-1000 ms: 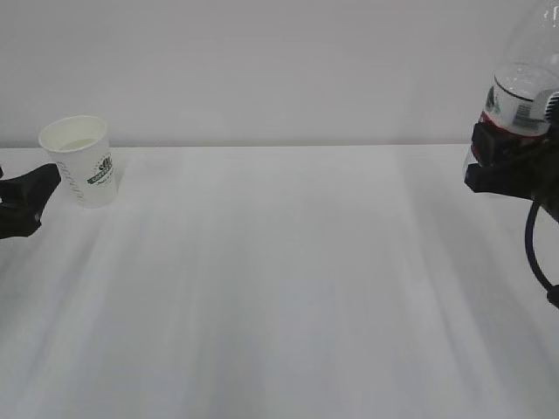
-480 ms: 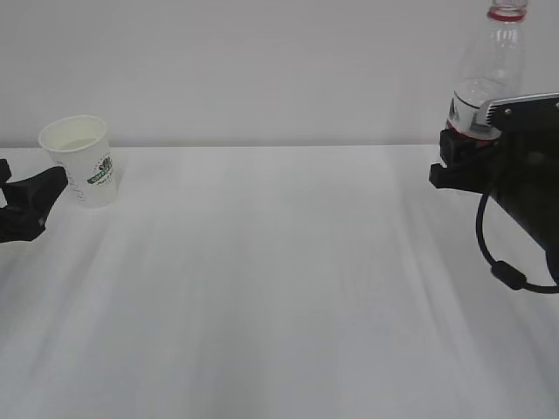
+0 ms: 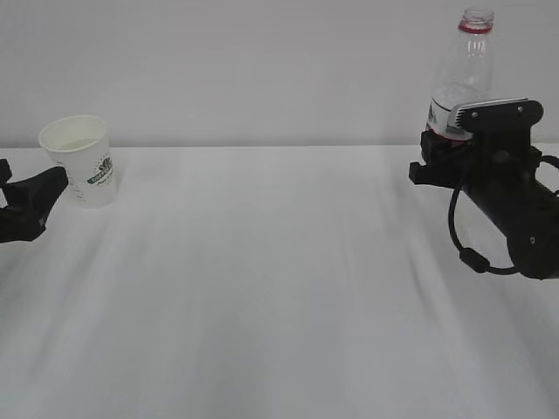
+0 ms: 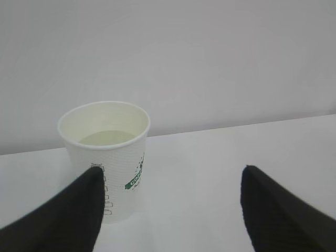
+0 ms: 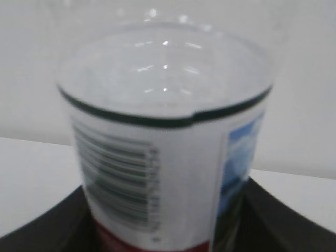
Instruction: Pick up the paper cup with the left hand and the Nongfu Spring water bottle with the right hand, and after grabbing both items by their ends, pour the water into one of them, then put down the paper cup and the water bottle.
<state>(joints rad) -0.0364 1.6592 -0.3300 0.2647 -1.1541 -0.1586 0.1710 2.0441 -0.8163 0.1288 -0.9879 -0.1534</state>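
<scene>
White tabletop [image 3: 279, 288] all around us, bare in the near ground. Farther back on the left, our left hand [image 4: 168, 205] waits with its fingers spread wide, one tip just beside the paper cup [image 3: 81, 159], which stands upright on the table by the far edge with pale liquid inside. Over on the right, our right hand [image 3: 437, 166] is clamped around the Nongfu Spring water bottle [image 3: 458, 83], upright, cap off. We judge the pour done and the cup set down; only the bottle remains to be put down and let go.
</scene>
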